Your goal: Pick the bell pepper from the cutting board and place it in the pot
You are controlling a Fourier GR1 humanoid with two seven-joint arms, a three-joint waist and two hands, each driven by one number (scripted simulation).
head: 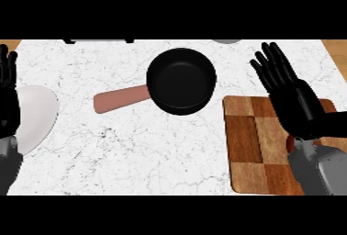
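Covering the board: the right hand (295, 103) lay over the right half of the cutting board (251, 147), its grey forearm coming in from the lower right corner of the view.
Right hand state: fingers straight and slightly fanned, pointing up and to the left past the board's top edge; they curled around nothing that showed.
Bell pepper: red parts of it showed on the board beside the right wrist; the bare part of the board carried nothing, and the rest of the pepper sat hidden under the hand and forearm.
Cutting board: wooden, in light and dark blocks, lying flat at the counter's right side, its lower edge near the counter's front.
Pot: a black, shallow round vessel (181, 80) stood left of the board's upper corner, near it but apart, and to the left of the right hand's fingertips; its dull pink handle (119, 100) pointed left and slightly down.
Left hand: it (7, 101) rested at the view's left edge, fingers straight and pointing up.
Plate: a white plate (35, 114) lay just beside the left hand, at the counter's left edge.
Surface: a white marble counter (136, 151) with grey veining.
Room: a strip of wood-coloured floor (335, 50) showed beyond the counter's right edge.
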